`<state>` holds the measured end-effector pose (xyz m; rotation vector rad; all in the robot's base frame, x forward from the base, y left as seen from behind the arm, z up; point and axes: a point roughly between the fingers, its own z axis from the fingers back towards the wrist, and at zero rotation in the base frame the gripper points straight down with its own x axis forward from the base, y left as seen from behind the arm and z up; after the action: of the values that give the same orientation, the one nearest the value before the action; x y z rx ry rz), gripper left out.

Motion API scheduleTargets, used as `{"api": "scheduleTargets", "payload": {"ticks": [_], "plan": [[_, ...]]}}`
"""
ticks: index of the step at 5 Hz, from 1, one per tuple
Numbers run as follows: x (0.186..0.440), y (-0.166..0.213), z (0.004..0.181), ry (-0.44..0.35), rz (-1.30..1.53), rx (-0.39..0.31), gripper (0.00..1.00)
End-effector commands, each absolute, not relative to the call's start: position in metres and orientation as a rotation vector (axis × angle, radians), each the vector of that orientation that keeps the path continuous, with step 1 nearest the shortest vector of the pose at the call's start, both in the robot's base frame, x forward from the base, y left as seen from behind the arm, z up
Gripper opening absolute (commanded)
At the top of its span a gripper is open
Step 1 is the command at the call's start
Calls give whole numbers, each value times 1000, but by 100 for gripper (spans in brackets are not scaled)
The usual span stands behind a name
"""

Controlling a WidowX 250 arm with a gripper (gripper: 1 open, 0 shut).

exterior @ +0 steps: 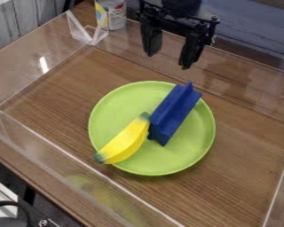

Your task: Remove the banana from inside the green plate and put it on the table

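Green plate [123, 162] on wooden table [74, 84]

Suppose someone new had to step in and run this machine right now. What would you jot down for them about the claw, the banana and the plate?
Gripper: open, holding nothing, pointing down, raised above the far side of the table, behind the green plate.
Banana: lying inside the plate, on its front left part, untouched.
Blue block: also in the plate, beside the banana on the right, its far end reaching over the rim.
Done: nothing yet; the banana has not been lifted.
Left: bring the gripper down over the banana, grasp it, lift it out and set it on bare tabletop, probably steering clear of the block.
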<state>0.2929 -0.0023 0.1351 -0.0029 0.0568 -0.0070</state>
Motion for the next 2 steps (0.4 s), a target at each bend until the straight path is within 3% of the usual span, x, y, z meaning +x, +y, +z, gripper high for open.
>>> {"api": "scheduleTargets", "payload": {"ticks": [1,2], "plan": [[285,-1,126,83,-17,-1,100],[259,6,118,91,-35,-10,100]]}}
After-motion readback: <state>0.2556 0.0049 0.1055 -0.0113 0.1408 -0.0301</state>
